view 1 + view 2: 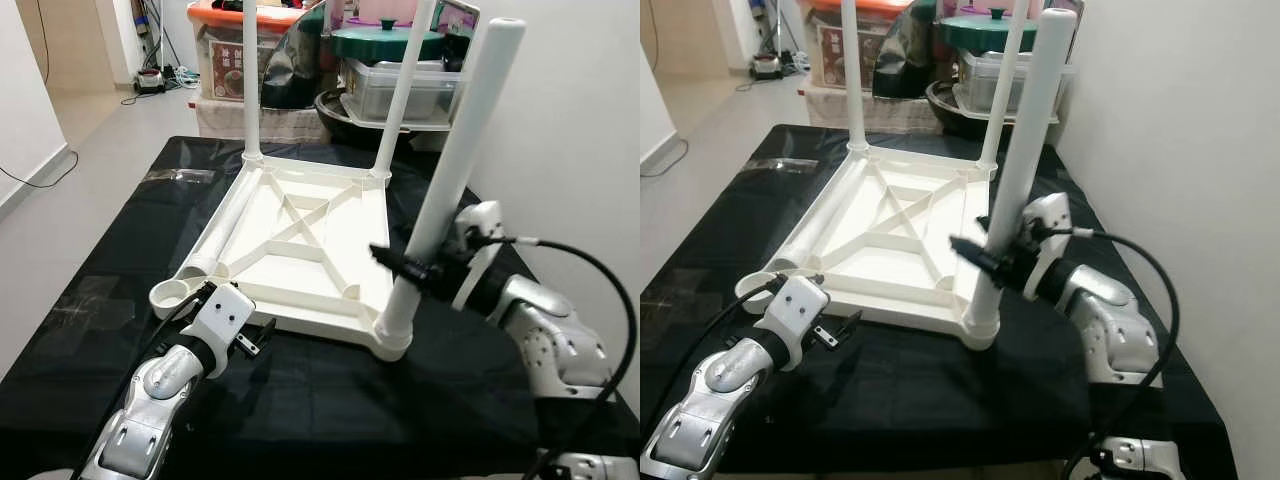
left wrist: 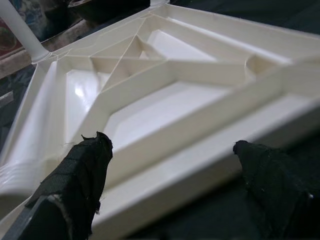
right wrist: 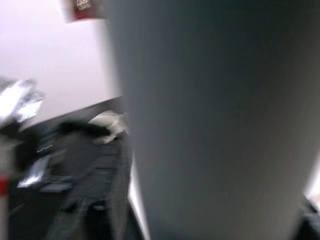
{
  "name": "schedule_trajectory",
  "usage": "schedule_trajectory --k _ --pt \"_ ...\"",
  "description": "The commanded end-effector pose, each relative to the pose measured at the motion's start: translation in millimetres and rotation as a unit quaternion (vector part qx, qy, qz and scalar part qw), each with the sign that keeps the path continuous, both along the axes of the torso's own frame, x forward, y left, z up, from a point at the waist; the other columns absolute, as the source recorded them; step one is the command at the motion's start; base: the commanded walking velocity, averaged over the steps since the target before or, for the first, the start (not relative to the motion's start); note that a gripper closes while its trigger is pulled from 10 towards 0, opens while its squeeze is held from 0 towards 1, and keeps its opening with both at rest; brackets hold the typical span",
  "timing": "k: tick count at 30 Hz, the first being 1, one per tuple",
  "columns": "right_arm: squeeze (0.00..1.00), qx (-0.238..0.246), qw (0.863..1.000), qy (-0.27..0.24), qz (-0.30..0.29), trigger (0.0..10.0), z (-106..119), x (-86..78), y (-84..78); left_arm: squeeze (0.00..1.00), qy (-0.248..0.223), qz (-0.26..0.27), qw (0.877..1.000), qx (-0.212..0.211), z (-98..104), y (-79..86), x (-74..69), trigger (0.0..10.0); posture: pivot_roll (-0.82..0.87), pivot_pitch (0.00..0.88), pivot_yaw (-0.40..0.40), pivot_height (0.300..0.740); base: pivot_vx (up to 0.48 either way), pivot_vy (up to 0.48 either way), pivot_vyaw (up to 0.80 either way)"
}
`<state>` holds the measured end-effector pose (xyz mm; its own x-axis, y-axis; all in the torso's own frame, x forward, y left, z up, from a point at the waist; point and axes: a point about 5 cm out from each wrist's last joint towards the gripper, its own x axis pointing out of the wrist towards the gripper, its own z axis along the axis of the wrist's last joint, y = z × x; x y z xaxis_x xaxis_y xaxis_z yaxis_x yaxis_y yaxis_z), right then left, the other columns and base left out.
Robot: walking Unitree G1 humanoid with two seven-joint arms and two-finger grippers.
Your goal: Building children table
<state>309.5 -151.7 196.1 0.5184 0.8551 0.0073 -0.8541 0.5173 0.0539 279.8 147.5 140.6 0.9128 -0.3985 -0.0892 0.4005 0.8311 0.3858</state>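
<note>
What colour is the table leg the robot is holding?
White. The table leg in the right gripper shows best in the left eye view.

Glossy white plastic tabletop point(image 1: 300, 250)

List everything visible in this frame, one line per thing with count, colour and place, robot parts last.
Tabletop: one, white, upside down on the black cloth, ribbed underside facing up.
Standing legs: three, white, upright in corner sockets; two at the far corners, one at the near right corner.
Loose leg: one, white, lying along the tabletop's left edge.
Empty socket: one, white, near left corner.
Black cloth: one, covers the work surface.
Storage boxes: several, with orange and green lids, beyond the far end.
Wall: white, on the right.
Left gripper: black fingers open, by the tabletop's near edge.
Right gripper: black fingers shut on the near right leg.
</note>
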Motion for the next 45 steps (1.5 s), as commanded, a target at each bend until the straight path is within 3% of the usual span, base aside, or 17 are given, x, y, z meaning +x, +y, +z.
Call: schedule_trajectory --k 1,2,9,12,14,17,18,19,23,24,26,27,28,34,43,44,45 --pt "0.00 0.002 0.999 0.006 0.052 4.7 -4.9 -5.1 16.0 0.00 -0.003 -0.005 1.000 0.004 1.7 -1.6 0.6 10.0 0.10 0.000 -0.136 0.740 0.000 0.000 0.00" --pt "0.00 0.005 1.000 0.005 0.030 0.0 -6.6 0.5 19.8 0.00 -0.003 -0.005 1.000 0.004 1.8 -1.4 -0.2 10.0 0.11 0.000 -0.137 0.740 0.000 0.000 0.00" --pt "0.00 0.082 0.956 0.038 -0.278 0.0 -14.5 39.6 -6.5 0.00 0.001 -0.002 1.000 0.006 -0.2 2.8 -4.7 10.0 0.10 0.000 -0.136 0.740 0.000 0.000 0.00" --pt "0.00 -0.001 0.755 0.153 -0.637 0.0 -52.7 23.0 -69.9 0.00 0.002 -0.002 1.000 0.006 -0.7 2.5 -5.2 10.0 0.09 0.000 -0.127 0.740 0.000 0.000 0.00" --pt "0.00 -0.013 0.728 0.153 -0.668 0.0 -55.4 12.5 -76.8 0.00 0.002 -0.003 1.000 0.005 -0.6 1.7 -5.1 10.0 0.09 0.000 -0.125 0.740 0.000 0.000 0.00" --pt "0.00 -0.001 0.755 0.152 -0.638 1.9 -54.6 -3.9 -60.2 0.00 0.004 -0.008 1.000 0.004 -1.1 -0.7 -4.7 10.0 0.06 0.000 -0.101 0.740 0.000 0.000 0.00" --pt "0.00 0.008 0.776 0.152 -0.613 9.5 -53.7 -6.8 -49.1 0.00 0.005 -0.011 1.000 0.003 -1.6 -1.7 -4.5 10.0 0.05 0.000 -0.093 0.740 0.000 0.000 0.00" --pt "0.00 0.014 0.801 0.135 -0.584 10.0 -49.0 -7.8 -38.5 0.00 0.006 -0.015 1.000 0.003 -2.0 -2.9 -4.1 10.0 0.05 0.000 -0.093 0.740 0.000 0.000 0.00" --pt "0.00 0.040 0.837 0.089 -0.538 10.0 -36.9 -5.9 -22.5 0.00 0.007 -0.018 1.000 0.003 -1.8 -4.5 -2.9 10.0 0.04 0.000 -0.086 0.740 0.000 0.000 0.00" --pt "1.00 0.069 0.858 0.060 -0.506 10.0 -23.9 -4.0 -16.1 0.00 0.006 -0.020 1.000 0.003 -1.1 -4.8 -1.7 10.0 0.04 0.000 -0.084 0.740 0.000 0.000 0.00" --pt "1.00 0.100 0.885 0.058 -0.452 10.0 -11.4 -3.6 -7.9 0.00 0.005 -0.020 1.000 0.004 -0.4 -4.9 -0.4 10.0 0.04 0.000 -0.086 0.740 0.000 0.000 0.00" --pt "0.23 0.109 0.914 0.038 -0.390 10.0 2.4 -3.5 -3.4 0.00 0.003 -0.020 1.000 0.004 0.4 -4.3 0.5 10.0 0.04 0.000 -0.088 0.740 0.000 0.000 0.00" --pt "0.00 0.110 0.939 0.023 -0.324 10.0 12.4 -4.9 -0.2 0.00 0.003 -0.019 1.000 0.004 0.7 -3.6 0.9 10.0 0.04 0.000 -0.090 0.740 0.000 0.000 0.00" --pt "0.00 0.065 0.992 -0.021 -0.106 10.0 24.3 -15.9 1.8 0.00 0.002 -0.016 1.000 0.004 0.1 -2.7 0.2 10.0 0.06 0.000 -0.107 0.740 0.000 0.000 0.00" --pt "0.00 0.017 0.997 -0.011 0.077 9.8 4.0 -29.4 34.5 0.00 -0.004 -0.010 1.000 0.004 2.2 -1.2 0.0 10.0 0.09 0.000 -0.132 0.740 0.000 0.000 0.00" --pt "0.00 0.017 0.998 -0.001 0.063 0.0 -0.8 -22.9 41.7 0.00 -0.004 -0.009 1.000 0.005 2.0 -0.5 -1.3 10.0 0.09 0.000 -0.132 0.740 0.000 0.000 0.00" --pt "0.00 0.017 0.998 -0.001 0.063 0.0 -0.8 -22.9 41.7 0.00 -0.004 -0.009 1.000 0.005 2.0 -0.5 -1.3 10.0 0.09 0.000 -0.132 0.740 0.000 0.000 0.00"
